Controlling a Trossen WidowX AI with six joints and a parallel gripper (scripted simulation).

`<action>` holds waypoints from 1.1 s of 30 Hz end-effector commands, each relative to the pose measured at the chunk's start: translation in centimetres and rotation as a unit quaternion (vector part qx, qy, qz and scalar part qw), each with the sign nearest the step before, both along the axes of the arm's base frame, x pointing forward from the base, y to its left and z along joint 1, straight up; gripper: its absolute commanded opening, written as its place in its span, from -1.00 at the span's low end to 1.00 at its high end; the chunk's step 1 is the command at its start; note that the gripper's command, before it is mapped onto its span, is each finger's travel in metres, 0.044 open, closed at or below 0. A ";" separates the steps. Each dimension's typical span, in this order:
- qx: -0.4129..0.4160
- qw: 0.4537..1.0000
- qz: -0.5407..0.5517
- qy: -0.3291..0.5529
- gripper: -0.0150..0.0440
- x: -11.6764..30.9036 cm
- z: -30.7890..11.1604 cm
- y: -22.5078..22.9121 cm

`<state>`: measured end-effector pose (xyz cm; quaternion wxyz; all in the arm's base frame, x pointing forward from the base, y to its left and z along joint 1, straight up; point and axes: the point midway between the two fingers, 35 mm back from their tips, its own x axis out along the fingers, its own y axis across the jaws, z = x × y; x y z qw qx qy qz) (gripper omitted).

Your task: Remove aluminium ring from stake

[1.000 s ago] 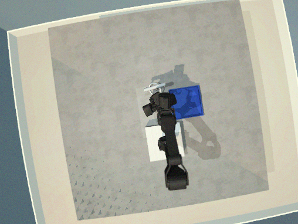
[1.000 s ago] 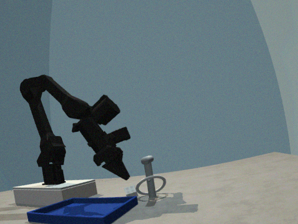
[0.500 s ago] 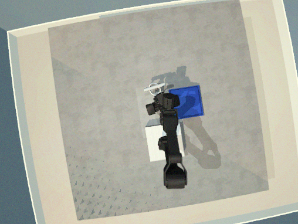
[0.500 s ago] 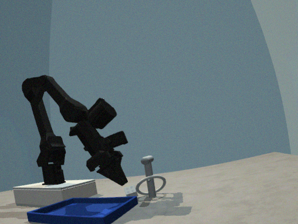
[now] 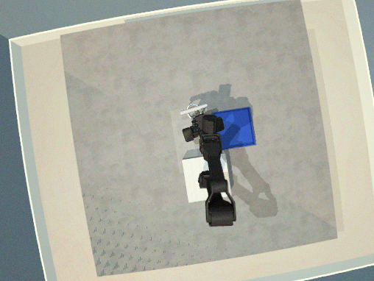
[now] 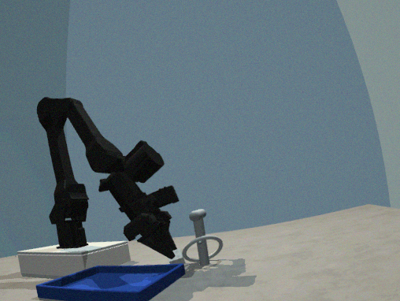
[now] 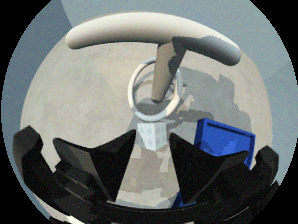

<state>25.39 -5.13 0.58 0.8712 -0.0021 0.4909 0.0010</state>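
Pincer [image 5: 199, 118] [image 6: 173, 257] [image 7: 152, 135] half-open, nothing gripped; tab [image 6: 177, 261] [image 7: 152, 136] sits just past the tips, roughly centred, on ring's [image 5: 188, 115] [image 6: 221, 244] [image 7: 131, 95] near side.

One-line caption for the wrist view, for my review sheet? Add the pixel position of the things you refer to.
Open gripper [image 7: 152, 135] facing the welded tab [image 7: 152, 135] of the aluminium ring [image 7: 131, 95] around the steel stake [image 7: 162, 70], blue tray [image 7: 227, 137] at right.

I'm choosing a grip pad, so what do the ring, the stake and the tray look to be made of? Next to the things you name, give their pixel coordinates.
Ring [image 6: 186, 247] [image 7: 131, 95]: probably bare metal, grey with pale highlights. Stake [image 6: 201, 252] [image 7: 163, 75]: likely metal, smooth plain grey. Tray [image 5: 252, 125] [image 6: 88, 295] [image 7: 202, 131]: perhaps plastic, evenly blue, though painted metal is possible.
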 end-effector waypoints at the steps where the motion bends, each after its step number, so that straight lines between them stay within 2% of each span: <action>1: 0.001 1.000 -0.003 0.001 0.19 0.2 -0.6 0.0; 7: 0.001 1.000 -0.003 0.001 0.19 0.5 -1.3 0.0; 33: 0.000 1.000 0.000 0.001 -0.40 0.4 -1.0 0.1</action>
